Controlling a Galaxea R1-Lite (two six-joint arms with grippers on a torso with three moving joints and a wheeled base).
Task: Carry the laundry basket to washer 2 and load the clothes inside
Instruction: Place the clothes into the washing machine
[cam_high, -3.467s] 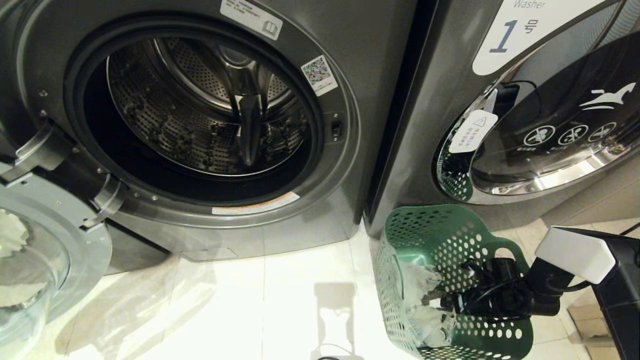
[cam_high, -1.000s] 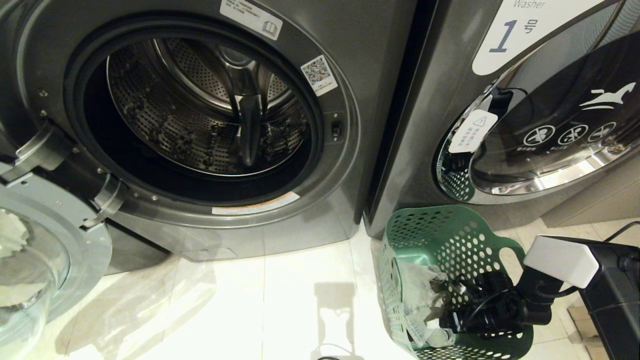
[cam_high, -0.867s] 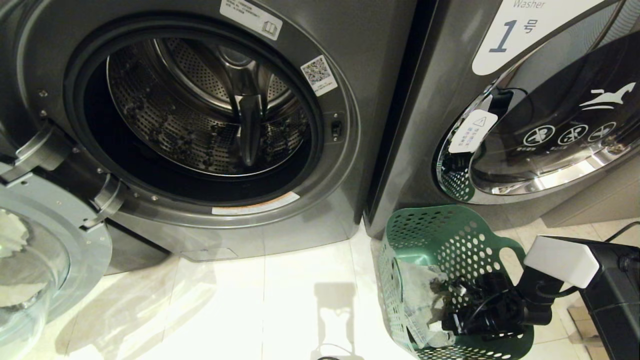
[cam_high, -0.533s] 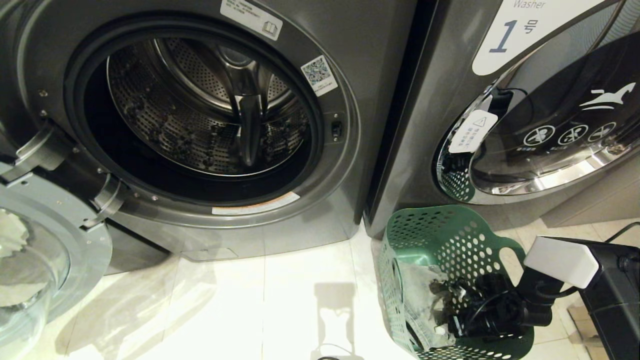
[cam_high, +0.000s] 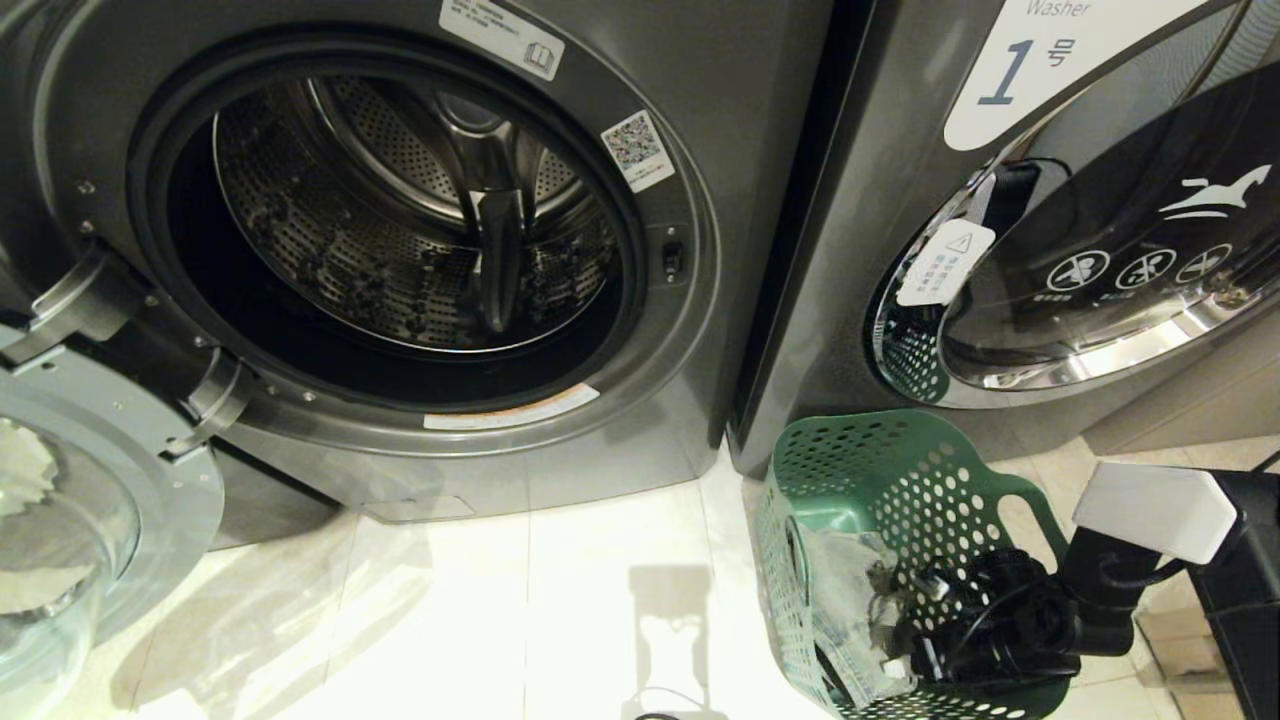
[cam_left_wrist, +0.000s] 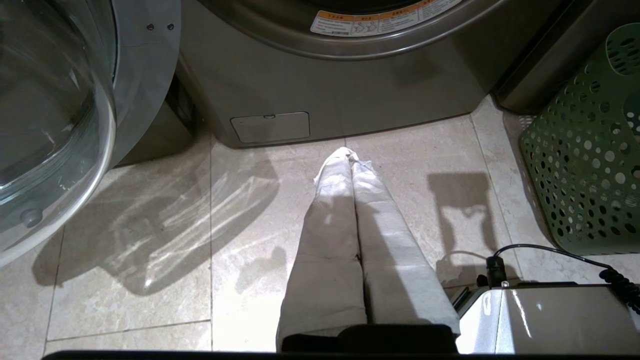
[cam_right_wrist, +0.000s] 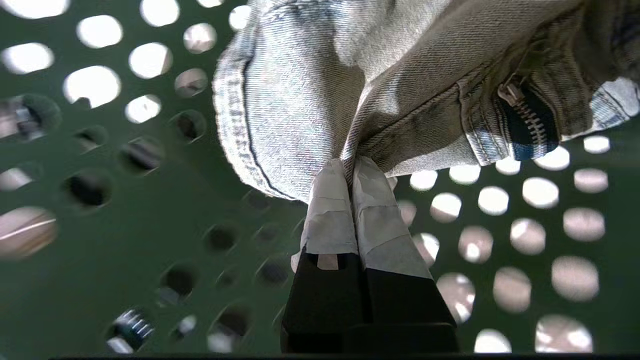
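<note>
The green laundry basket (cam_high: 900, 480) stands on the floor against the washer marked 1, at the lower right of the head view. Inside it lie the clothes (cam_high: 848, 590), a pale washed denim garment. My right gripper (cam_high: 893, 640) reaches down into the basket. In the right wrist view its taped fingertips (cam_right_wrist: 350, 167) are shut on a fold of the denim (cam_right_wrist: 300, 100), with the basket wall (cam_right_wrist: 125, 225) behind. The open washer (cam_high: 420, 230) to the left shows its bare drum, and its number label is out of view. My left gripper (cam_left_wrist: 347, 152) hangs shut and holding nothing over the floor tiles.
The open washer's glass door (cam_high: 90, 520) swings out at the lower left. The washer marked 1 (cam_high: 1050, 250) is closed. Pale floor tiles (cam_high: 560, 600) lie between door and basket (cam_left_wrist: 590, 165). A white robot part with a black cable (cam_left_wrist: 545, 320) sits beside the left arm.
My right gripper has shut on the denim inside the basket. Its arm has drawn slightly up and back to the right. The left arm has kept still.
</note>
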